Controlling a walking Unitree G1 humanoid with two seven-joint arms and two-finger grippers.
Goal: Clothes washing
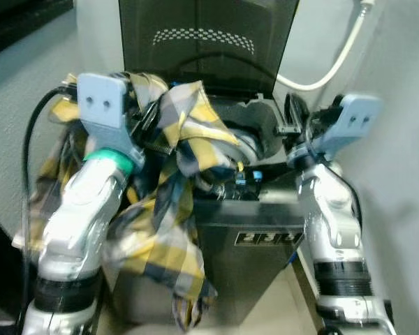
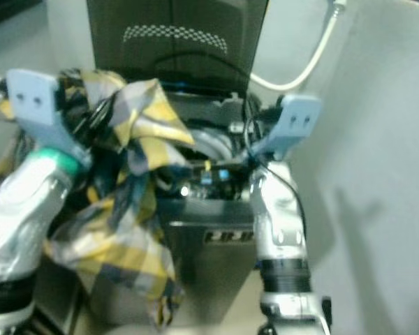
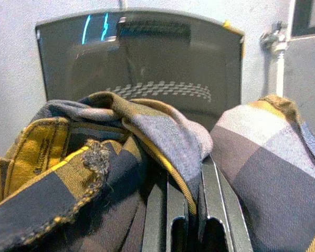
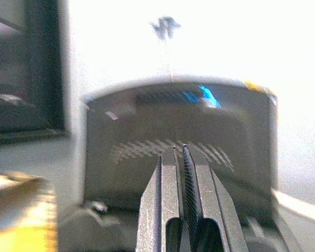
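Left pincer (image 3: 186, 210) is carrying a plaid shirt (image 1: 174, 202) over the open top-loading washing machine (image 1: 258, 237).

The left pincer, raised at the machine's left front corner, is pinching a fold of the shirt between fingers pressed nearly together; soft woven cotton in yellow, grey and navy checks is bunching over the wrist and trailing down the brushed-metal front panel, with one flap already draping over the drum opening (image 1: 248, 143). To do this well, I judge the arm should be lifting higher and reaching further in, so the hanging tail is clearing the rim before release. The dark glossy lid (image 1: 206, 42) is standing upright behind. The right pincer (image 4: 182, 173), pressed together and holding nothing, is hovering at the machine's right edge near the pale hose (image 1: 335, 59).
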